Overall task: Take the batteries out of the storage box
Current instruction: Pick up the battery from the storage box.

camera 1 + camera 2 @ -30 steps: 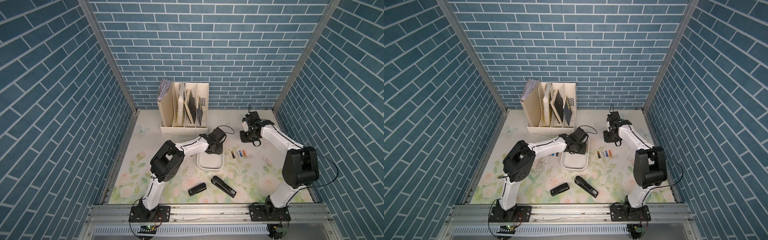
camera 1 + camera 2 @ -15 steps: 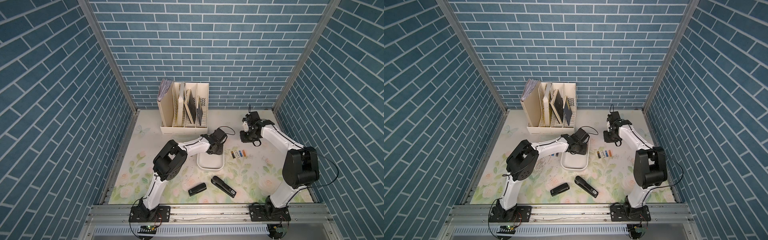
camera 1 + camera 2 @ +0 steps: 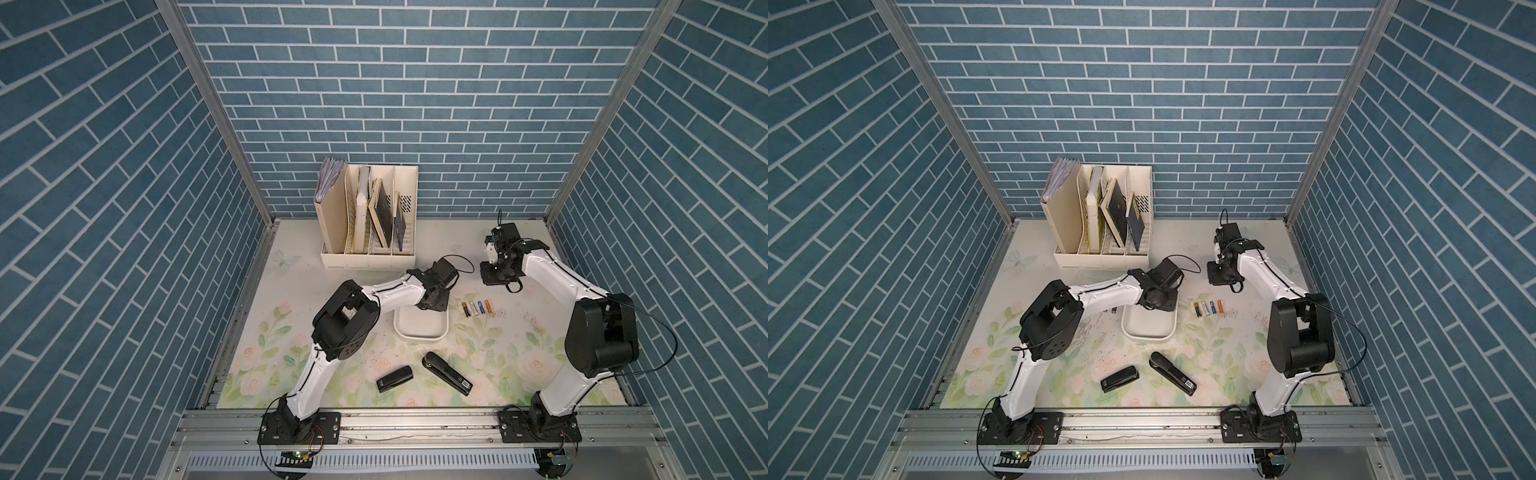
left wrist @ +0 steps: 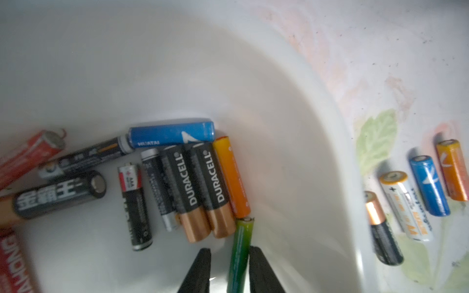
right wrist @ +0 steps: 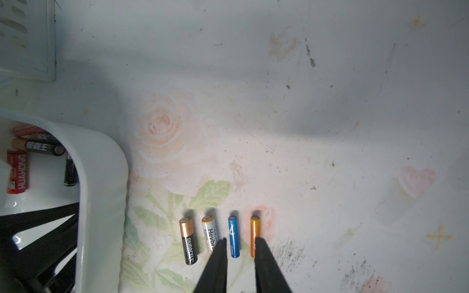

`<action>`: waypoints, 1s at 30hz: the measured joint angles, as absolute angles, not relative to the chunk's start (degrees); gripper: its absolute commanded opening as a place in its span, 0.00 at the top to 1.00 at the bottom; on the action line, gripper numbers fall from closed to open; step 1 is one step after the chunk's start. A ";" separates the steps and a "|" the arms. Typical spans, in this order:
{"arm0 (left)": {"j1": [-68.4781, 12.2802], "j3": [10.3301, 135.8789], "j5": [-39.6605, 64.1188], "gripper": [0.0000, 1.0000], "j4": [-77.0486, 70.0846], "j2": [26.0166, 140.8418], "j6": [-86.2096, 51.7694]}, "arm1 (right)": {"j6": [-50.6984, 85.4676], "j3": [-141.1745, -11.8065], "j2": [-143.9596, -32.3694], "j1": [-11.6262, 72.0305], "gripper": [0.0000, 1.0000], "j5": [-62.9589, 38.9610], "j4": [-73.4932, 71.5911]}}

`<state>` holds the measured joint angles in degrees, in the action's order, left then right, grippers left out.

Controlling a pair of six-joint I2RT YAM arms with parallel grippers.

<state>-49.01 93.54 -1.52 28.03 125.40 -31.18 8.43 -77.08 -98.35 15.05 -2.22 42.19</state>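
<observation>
My left pincer (image 4: 230,250) is down inside the box (image 4: 291,121), at its far end. The jaws are a narrow way apart around a green battery (image 4: 241,241). The finger on the wall side (image 4: 258,269) seems to touch the battery. The other finger (image 4: 200,269) stands off it with a sliver of white floor between, so I have no firm hold.

The green battery lies along the foot of the box's curved wall, its tip just beside the end of an orange one. There is little room between it and the wall, but the box floor on its open side is bare. The other batteries (image 4: 193,182) lie in a loose heap deeper in the box, several touching side by side.

My right pincer (image 5: 239,239) hangs outside the box, over the mat (image 3: 519,353) on my right of it, jaws slightly apart and empty. Four batteries (image 3: 478,308) lie there in a row, parallel with gaps between them, and the nearest is clear of the box's rim. Past the row, away from the box, bare mat stretches on.

A short stapler (image 3: 395,379) and a long stapler (image 3: 448,371) lie on the near side of the box, apart from it. The file holder (image 3: 368,232) stands beyond its far end.
</observation>
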 measured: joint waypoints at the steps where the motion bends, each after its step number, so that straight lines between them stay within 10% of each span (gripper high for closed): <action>1: -49.06 93.62 -1.85 0.72 28.49 125.40 -31.05 | 8.43 -77.08 -98.35 15.05 0.77 -2.22 42.19; 30: -49.06 94.72 -3.66 0.72 32.71 126.04 -29.61 | 8.45 -77.08 -98.35 15.05 0.77 -2.81 42.19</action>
